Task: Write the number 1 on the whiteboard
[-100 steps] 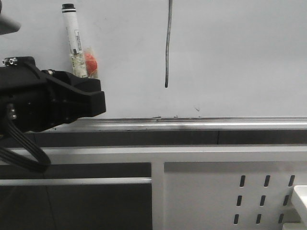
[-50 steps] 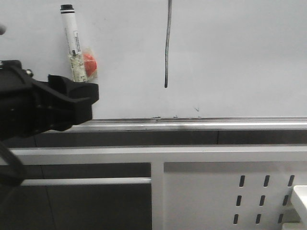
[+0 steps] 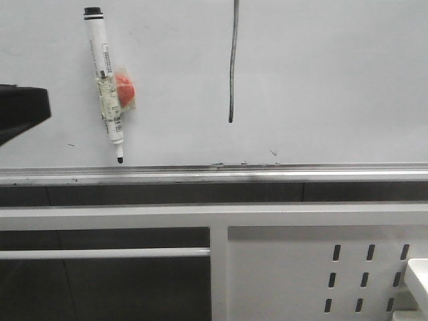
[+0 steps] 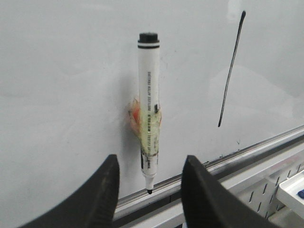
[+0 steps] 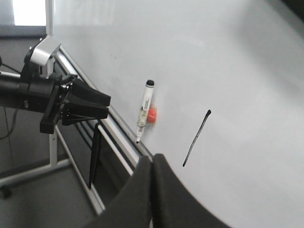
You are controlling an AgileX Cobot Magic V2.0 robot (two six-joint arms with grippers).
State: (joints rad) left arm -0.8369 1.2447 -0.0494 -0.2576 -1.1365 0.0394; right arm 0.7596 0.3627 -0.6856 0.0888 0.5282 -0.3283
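The number 1 (image 3: 233,67) is a thin dark near-vertical stroke on the whiteboard (image 3: 334,80). It also shows in the left wrist view (image 4: 231,71) and the right wrist view (image 5: 196,137). A white marker pen (image 3: 107,83) hangs on the board left of the stroke, tip down, just above the silver rail (image 3: 267,175). My left gripper (image 4: 151,159) is open and empty, its jaws standing apart from the pen (image 4: 148,104) on either side. Only a black part of it (image 3: 20,114) shows at the front view's left edge. My right gripper (image 5: 153,159) is shut on nothing, away from the board.
An orange magnet (image 3: 126,88) is taped to the pen's middle. Below the rail stand a white frame bar (image 3: 134,215) and a white perforated panel (image 3: 368,274). A white tray corner (image 3: 418,274) shows at the lower right.
My left gripper has drawn back to the left, away from the pen. The pen stays on the board, now fully in view. The stroke is unchanged.
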